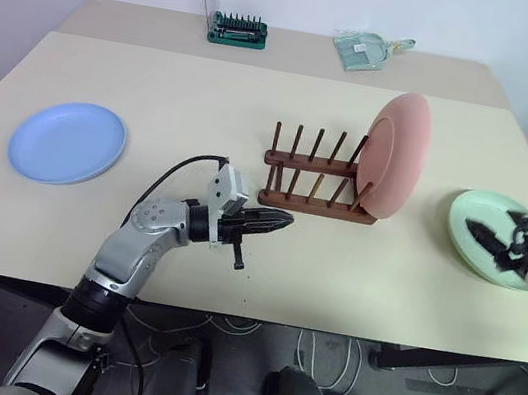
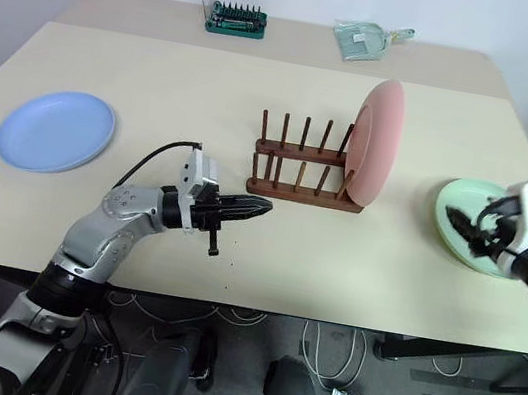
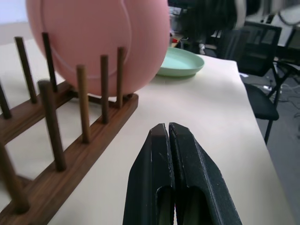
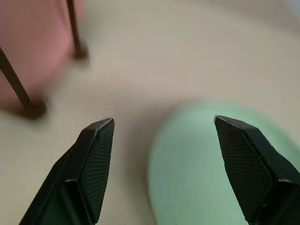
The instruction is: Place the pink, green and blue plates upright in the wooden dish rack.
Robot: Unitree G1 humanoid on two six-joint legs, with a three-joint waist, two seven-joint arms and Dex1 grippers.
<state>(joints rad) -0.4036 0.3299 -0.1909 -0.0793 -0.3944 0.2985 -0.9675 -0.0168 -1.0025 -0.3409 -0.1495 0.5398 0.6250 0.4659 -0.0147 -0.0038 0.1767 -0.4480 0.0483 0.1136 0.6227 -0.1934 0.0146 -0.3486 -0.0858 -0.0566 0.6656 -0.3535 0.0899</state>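
Note:
The pink plate (image 1: 397,155) stands upright in the right end of the wooden dish rack (image 1: 313,177). Flat on the table at the far right lies the green plate (image 1: 482,229), and my right gripper (image 1: 485,238) hovers over it, open, with nothing between its fingers (image 4: 96,159). The blue plate (image 1: 67,141) rests flat at the far left. My left gripper (image 1: 280,223) is shut and empty, pointing right, just in front of the rack; its fingers (image 3: 176,173) are pressed together, with the rack (image 3: 70,136) and pink plate (image 3: 98,42) beside them.
At the table's back edge stand a green tool holder (image 1: 237,31) and a clear packet (image 1: 362,50). Bare tabletop lies between the blue plate and the rack. The table's right edge runs close to the green plate.

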